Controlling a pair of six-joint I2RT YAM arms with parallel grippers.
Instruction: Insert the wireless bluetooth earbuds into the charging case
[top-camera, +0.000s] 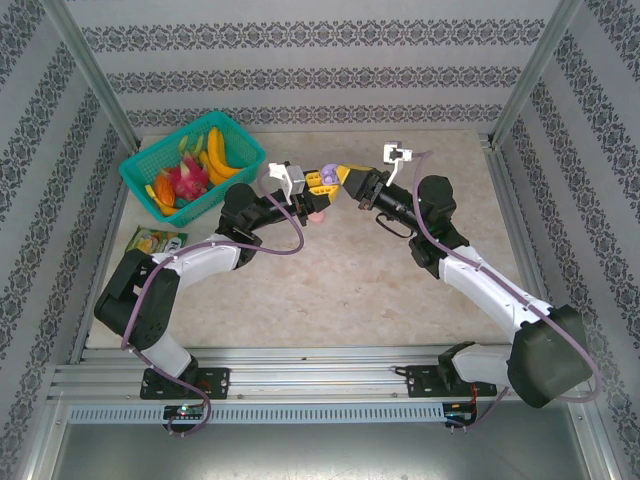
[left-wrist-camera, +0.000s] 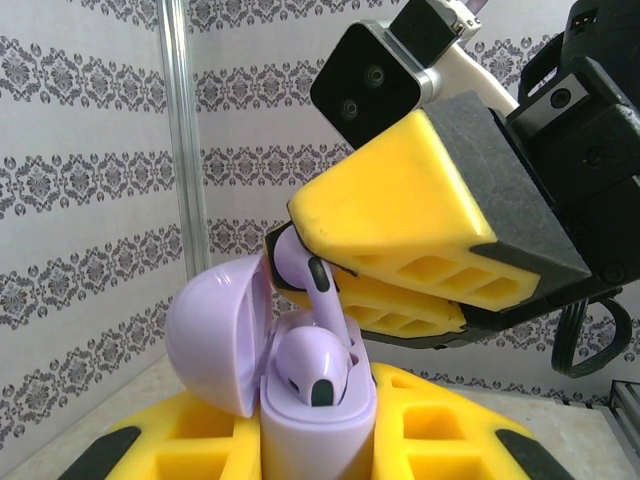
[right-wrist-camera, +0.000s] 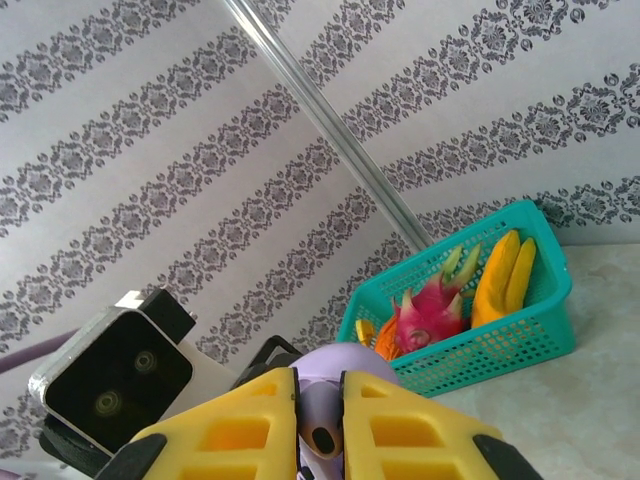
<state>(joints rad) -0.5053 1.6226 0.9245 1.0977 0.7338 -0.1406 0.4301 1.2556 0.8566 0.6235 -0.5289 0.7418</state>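
Both arms are being reached inward, grippers meeting tip to tip above mid-table. Lilac charging case is being clamped upright in left gripper, lid swung open. Lilac earbud is being pinched by right gripper, jaws nearly closed; long axis near-vertical, stem pointing down into case, beside second earbud already seated.

No writing can be read anywhere. The green packet on the worktop bears print, but it is too small to make out
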